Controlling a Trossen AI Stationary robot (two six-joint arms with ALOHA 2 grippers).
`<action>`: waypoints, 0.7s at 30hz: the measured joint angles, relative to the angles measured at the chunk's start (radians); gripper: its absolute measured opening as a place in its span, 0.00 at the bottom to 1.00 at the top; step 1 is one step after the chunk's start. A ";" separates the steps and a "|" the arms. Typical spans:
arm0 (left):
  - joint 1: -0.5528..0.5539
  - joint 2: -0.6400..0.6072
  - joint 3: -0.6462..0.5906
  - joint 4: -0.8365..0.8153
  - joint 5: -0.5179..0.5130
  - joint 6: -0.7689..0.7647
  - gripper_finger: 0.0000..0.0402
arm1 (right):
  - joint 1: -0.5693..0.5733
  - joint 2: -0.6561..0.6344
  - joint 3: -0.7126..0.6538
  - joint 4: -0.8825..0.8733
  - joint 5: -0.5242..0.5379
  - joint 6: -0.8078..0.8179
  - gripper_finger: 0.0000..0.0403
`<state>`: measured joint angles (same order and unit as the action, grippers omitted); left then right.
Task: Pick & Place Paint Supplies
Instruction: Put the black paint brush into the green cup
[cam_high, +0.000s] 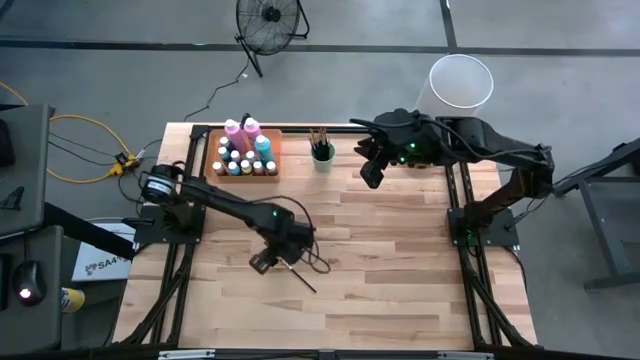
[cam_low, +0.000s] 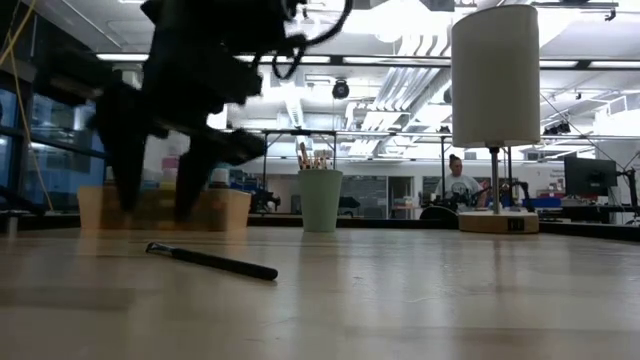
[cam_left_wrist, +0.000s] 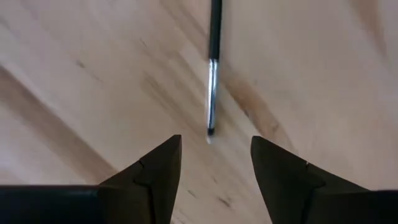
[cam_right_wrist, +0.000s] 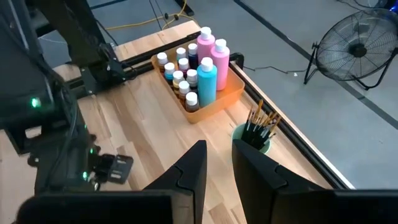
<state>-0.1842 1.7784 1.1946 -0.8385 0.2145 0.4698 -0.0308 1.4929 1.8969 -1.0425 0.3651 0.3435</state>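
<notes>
One thin dark-handled brush (cam_high: 300, 276) lies flat on the wooden table, also seen in the low view (cam_low: 210, 261). My left gripper (cam_left_wrist: 216, 140) hangs just above the table, pointing steeply down, open. The brush's metal-collared bristle end (cam_left_wrist: 211, 124) lies just ahead of the gap between its fingers, untouched. Several more brushes (cam_right_wrist: 260, 124) stand in the green cup (cam_high: 322, 160). Small pale-capped bottles and taller pink and blue bottles (cam_right_wrist: 205, 62) stand in the orange tray (cam_high: 243, 170). My right gripper (cam_right_wrist: 217, 155) hovers high near the cup, narrowly open and holding nothing.
The tray and cup stand side by side at the table's far edge. A dark frame rail (cam_high: 300, 130) runs behind them. A white cylinder on a stand (cam_low: 495, 75) rises at the far right in the low view. Bare wood (cam_high: 400, 260) spreads right of the lying brush.
</notes>
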 joint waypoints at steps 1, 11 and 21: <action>-0.009 0.005 -0.002 0.001 -0.008 -0.003 0.47 | 0.001 0.000 0.000 0.000 0.000 0.000 0.17; -0.032 0.061 -0.010 0.049 -0.068 -0.065 0.47 | 0.006 0.001 0.000 0.012 0.001 0.017 0.17; -0.033 0.097 -0.007 0.047 -0.067 -0.073 0.47 | 0.006 0.001 0.000 0.016 -0.001 0.018 0.17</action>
<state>-0.2169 1.8758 1.1873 -0.7918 0.1478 0.3968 -0.0250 1.4937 1.8969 -1.0267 0.3641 0.3618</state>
